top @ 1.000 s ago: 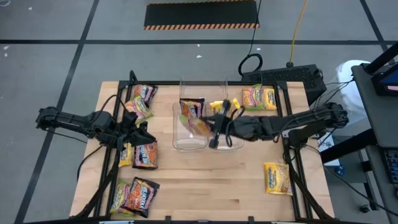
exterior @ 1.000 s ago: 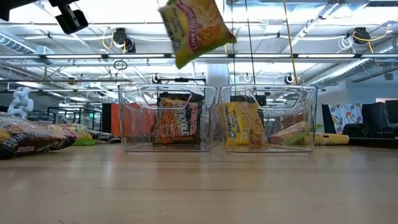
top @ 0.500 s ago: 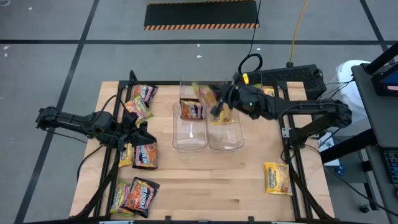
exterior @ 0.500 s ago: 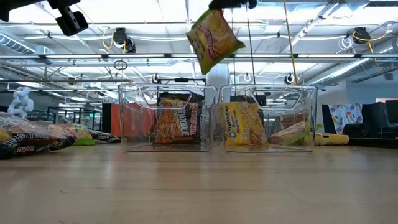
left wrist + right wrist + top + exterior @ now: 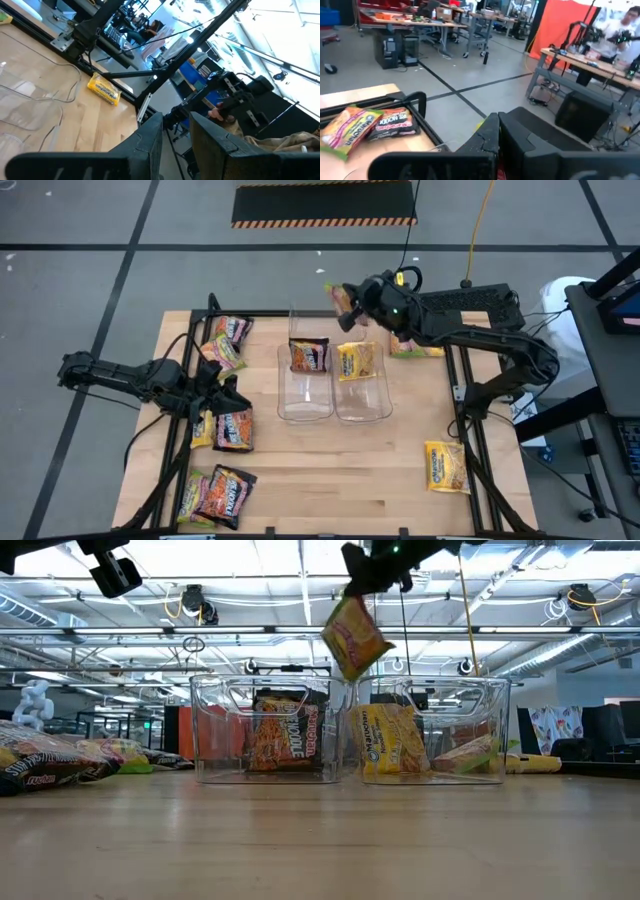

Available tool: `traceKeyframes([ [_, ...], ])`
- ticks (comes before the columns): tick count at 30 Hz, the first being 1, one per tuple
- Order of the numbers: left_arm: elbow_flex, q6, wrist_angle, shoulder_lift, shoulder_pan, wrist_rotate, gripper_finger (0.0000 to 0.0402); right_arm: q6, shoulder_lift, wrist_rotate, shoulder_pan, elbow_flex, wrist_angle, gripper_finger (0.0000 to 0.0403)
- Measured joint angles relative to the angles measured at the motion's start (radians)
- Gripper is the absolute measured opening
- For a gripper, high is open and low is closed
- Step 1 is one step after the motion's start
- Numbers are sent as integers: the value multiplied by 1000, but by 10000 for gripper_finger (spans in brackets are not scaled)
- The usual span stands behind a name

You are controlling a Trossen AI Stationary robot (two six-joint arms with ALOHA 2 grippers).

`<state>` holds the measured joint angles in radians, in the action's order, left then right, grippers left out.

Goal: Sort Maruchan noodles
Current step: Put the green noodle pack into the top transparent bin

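Observation:
My right gripper (image 5: 350, 300) is high above the far ends of two clear bins and is shut on a pink-and-green Maruchan noodle packet (image 5: 355, 637), which hangs in the air. The left bin (image 5: 305, 385) holds a dark packet (image 5: 309, 356). The right bin (image 5: 362, 385) holds a yellow packet (image 5: 356, 361). Both of those lean upright at the far walls. My left gripper (image 5: 225, 392) waits over the table's left side above loose packets. Its fingers (image 5: 175, 135) stand slightly open with nothing between them. My right gripper pinches the pink-and-green packet by its upper edge (image 5: 348, 602) between its two fingers, which point level. The packet hangs tilted below the fingers (image 5: 372, 575), clear of both bins. In the right wrist view only a yellow sliver (image 5: 480, 125) shows beside the shut fingers.
Loose packets lie at the far left (image 5: 228, 330), left middle (image 5: 232, 430), near left (image 5: 215, 495) and near right (image 5: 447, 467). Another (image 5: 415, 345) lies at the far right, partly under my right arm. Bare wood spreads in front of the bins.
My right gripper has swung from above the bins' middle toward the table's far edge, turning as it went, and has stayed shut on the pink-and-green packet. The packet has travelled with it, high and clear of the bins, swinging below the fingers.

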<state>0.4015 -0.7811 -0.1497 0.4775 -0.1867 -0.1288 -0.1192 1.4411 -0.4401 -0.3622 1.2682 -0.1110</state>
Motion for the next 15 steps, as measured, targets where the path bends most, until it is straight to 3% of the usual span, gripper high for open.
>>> traceKeyframes([
  [15,0,0,6,0,0,0,102,157,175,27,-88,0,-51,0],
])
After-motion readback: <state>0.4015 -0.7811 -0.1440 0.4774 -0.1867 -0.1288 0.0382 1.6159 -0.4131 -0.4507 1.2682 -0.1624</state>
